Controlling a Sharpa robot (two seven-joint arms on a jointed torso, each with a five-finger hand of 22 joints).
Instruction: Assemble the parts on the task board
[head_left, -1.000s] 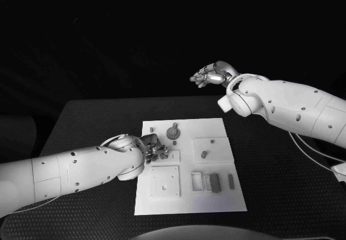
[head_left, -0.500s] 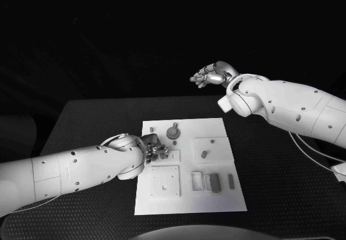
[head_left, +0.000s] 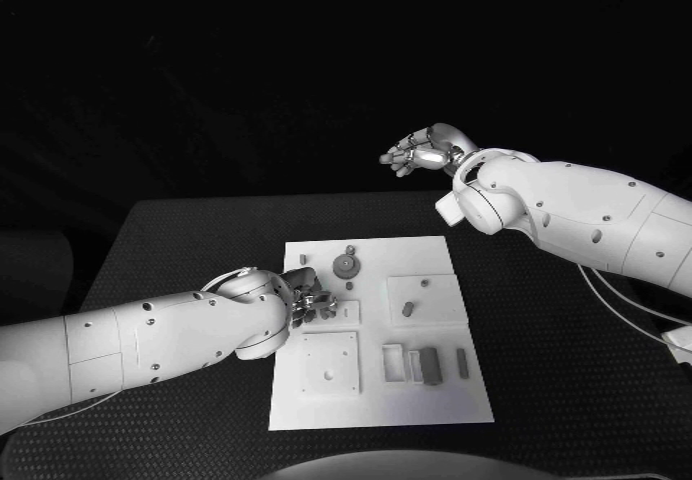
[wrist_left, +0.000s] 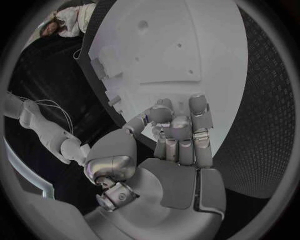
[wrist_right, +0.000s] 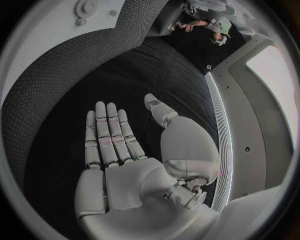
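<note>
The white task board (head_left: 378, 400) lies in the middle of the black table. A grey gear (head_left: 346, 265) and a small peg (head_left: 348, 249) stand near its far edge, and a short part (head_left: 408, 308) sits on a raised square. Oblong parts (head_left: 427, 365) lie near the front right. My left hand (head_left: 306, 297) hovers over the board's left side, fingers (wrist_left: 180, 131) curled down against the thumb; whether anything is pinched there is hidden. My right hand (head_left: 421, 152) hangs high beyond the table's far edge, palm flat and fingers (wrist_right: 107, 135) straight, holding nothing.
A second raised square plate (head_left: 329, 365) with small holes sits on the board's front left. Black textured table (head_left: 173, 250) surrounds the board on all sides. In the right wrist view the board (wrist_right: 44, 30) with the gear (wrist_right: 85, 7) lies far from the hand.
</note>
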